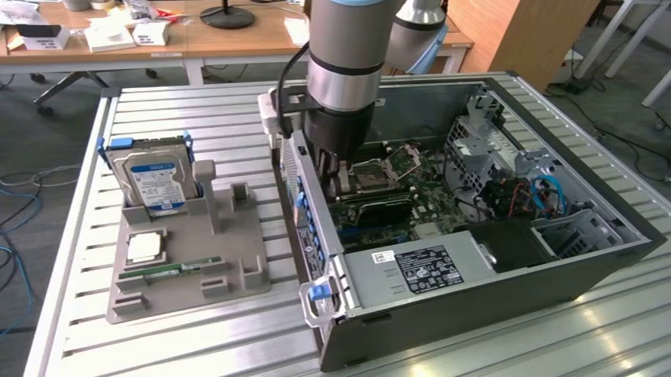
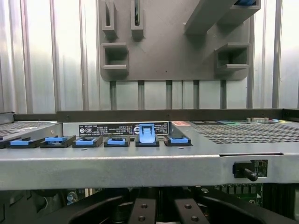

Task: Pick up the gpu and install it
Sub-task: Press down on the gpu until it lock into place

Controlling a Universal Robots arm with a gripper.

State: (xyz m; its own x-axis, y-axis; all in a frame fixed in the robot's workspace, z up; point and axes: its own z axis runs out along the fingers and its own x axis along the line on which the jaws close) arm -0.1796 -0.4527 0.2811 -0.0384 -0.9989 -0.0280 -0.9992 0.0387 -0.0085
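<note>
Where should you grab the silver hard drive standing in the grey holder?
Take the hard drive by its free top edge, coming straight down from above and pinching its two flat faces. It stands upright with its lower end sunk in the grey holder, so it would probably lift straight out.

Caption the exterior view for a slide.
Robot gripper lowered into the open computer case, above the gpu on the motherboard.

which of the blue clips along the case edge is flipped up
In the wrist view, the raised blue clip just below the black label is the one. It stands up, while the other blue clips in that row lie flat.
</note>
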